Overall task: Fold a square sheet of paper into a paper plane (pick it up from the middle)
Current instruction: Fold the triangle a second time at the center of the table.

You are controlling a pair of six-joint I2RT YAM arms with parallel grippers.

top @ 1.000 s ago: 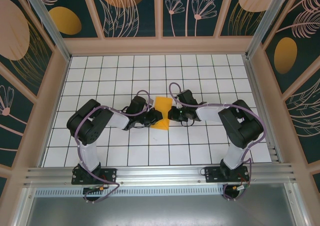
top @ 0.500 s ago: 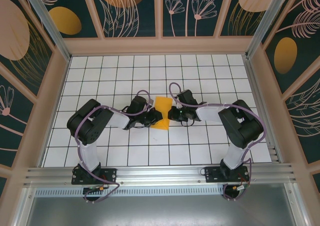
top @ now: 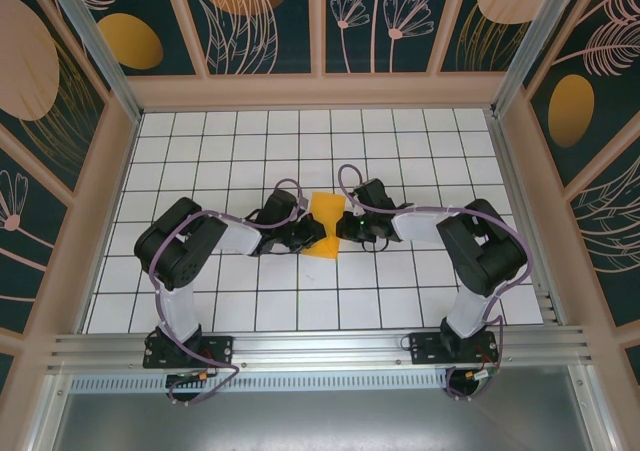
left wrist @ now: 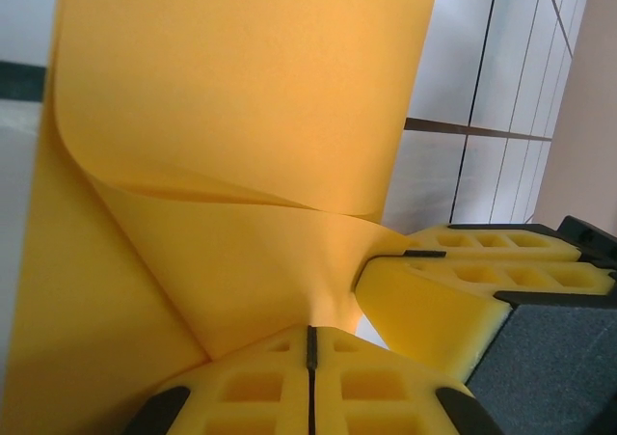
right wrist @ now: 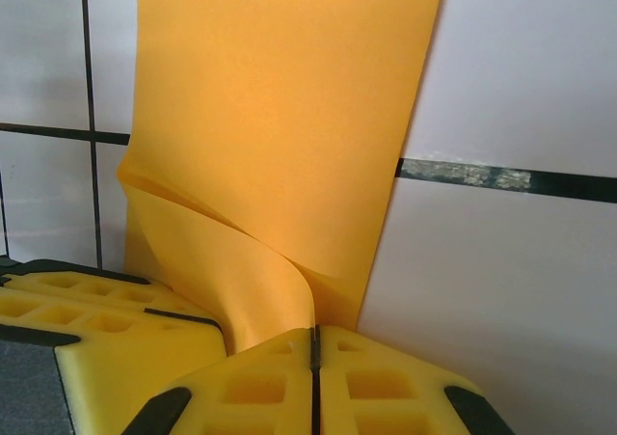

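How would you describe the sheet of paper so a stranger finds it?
Look at the middle of the white tiled table, between the two arms. The sheet of paper is pinched by the left gripper and right gripper: thin, bent, orange-yellow, unlike the black arms.

The table [top: 200, 151] is white, ruled into square tiles. A pale wooden frame [top: 320, 93] borders its far edge and sides, dark wall panels [top: 400, 21] with painted orange ovals [top: 130, 41] rise above, and an aluminium rail [top: 320, 346] runs along its near edge.
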